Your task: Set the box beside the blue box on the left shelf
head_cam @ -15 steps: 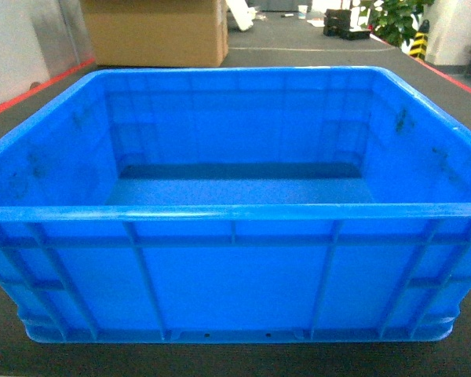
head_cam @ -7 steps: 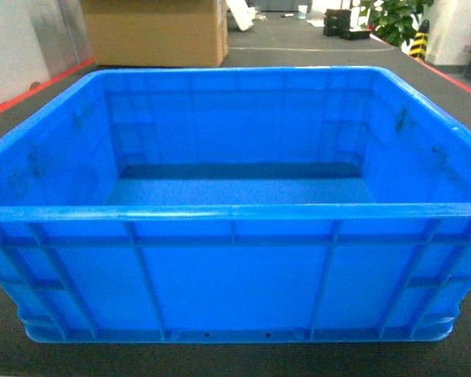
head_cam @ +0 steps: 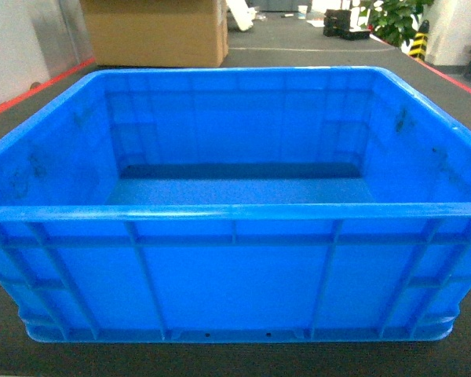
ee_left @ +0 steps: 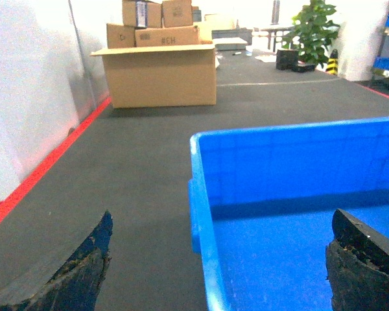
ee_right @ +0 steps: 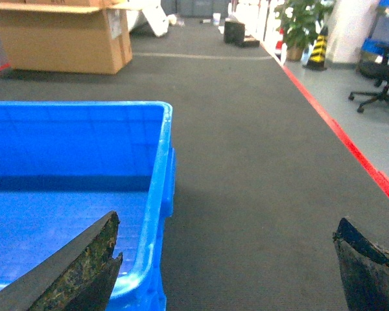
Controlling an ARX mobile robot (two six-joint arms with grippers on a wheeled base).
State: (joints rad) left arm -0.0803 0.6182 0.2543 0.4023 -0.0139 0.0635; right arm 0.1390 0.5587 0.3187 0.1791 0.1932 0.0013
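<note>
The box (head_cam: pixel 235 204) sits on the dark grey floor (head_cam: pixel 298 59) right in front of the head camera, filling most of that view; its ribbed near wall faces the camera, with two small holes low down, and nothing lies inside it. No arm shows in the head view.

The left wrist view shows what the head view does not: the left gripper (ee_left: pixel 217 259) spread wide, one worn black finger (ee_left: pixel 71 272) over the floor outside the box's left wall and the other finger (ee_left: pixel 363 265) over the box's inside, so the left rim lies between them, untouched. The right wrist view mirrors this: the right gripper (ee_right: pixel 227 265) is spread wide, one finger (ee_right: pixel 84 269) above the box's inside, the other (ee_right: pixel 369 265) over bare floor beyond the right wall.

Beyond the box's far left corner stands a large cardboard carton (ee_left: pixel 159 74) with smaller cartons stacked in it. A potted plant (ee_left: pixel 314 29) stands beyond the far right corner. Only the right wrist view shows an office chair (ee_right: pixel 379 87) past the red floor line (ee_right: pixel 350 146).
</note>
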